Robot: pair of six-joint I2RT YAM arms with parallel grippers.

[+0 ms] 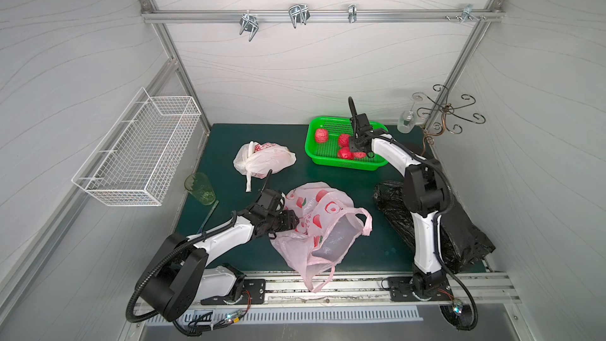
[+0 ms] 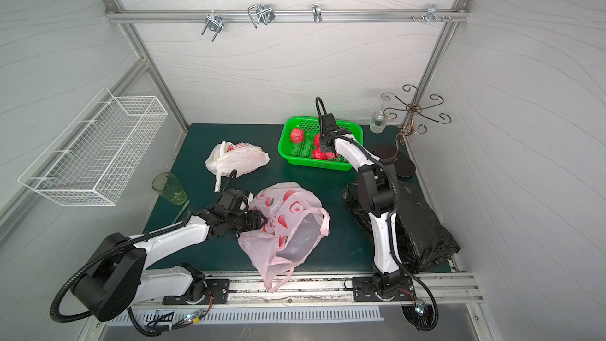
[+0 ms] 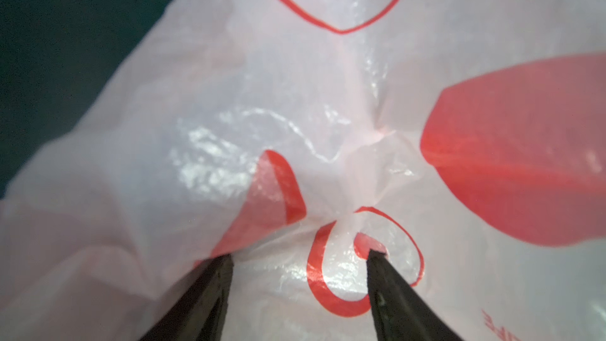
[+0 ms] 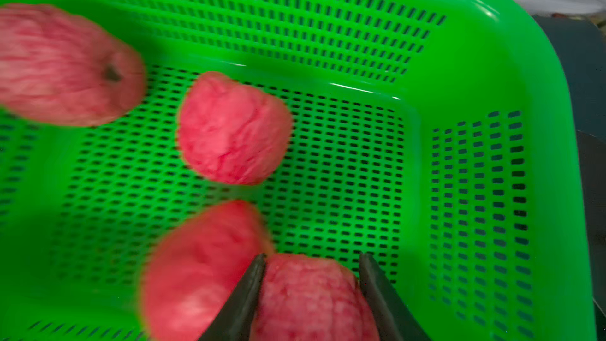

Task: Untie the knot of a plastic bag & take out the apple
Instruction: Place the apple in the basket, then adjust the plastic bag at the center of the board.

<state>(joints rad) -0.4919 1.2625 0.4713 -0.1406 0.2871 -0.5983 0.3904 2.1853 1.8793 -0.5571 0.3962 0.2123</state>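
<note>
Holding, right gripper (image 4: 312, 257): my jaws are partway closed on an apple (image 4: 311, 300), one finger against each side of it, inside the green basket (image 4: 475, 191) near its front edge.
Lifted or resting: I cannot tell whether that apple touches the basket floor.
Left gripper (image 3: 300, 255): my jaws are spread wide, with both fingertips pressed onto the film of the pink printed bag (image 3: 295, 93). I see nothing pinched between them.
Pink printed bag, place: in front of the basket and well apart from it, with its mouth open and its handles loose.
Writing: red letters at the edge of the left wrist view are cut off by the frame and unreadable. The red print among the fruit shapes is too small to read in both top views.
Other apples (image 4: 234, 129): three in the basket, blurred.
White knotted bag (image 1: 262, 159): left of the basket. Something red shows through it, but I cannot make it out.
Hidden: in both top views my right fingertips are covered by the wrist.
</note>
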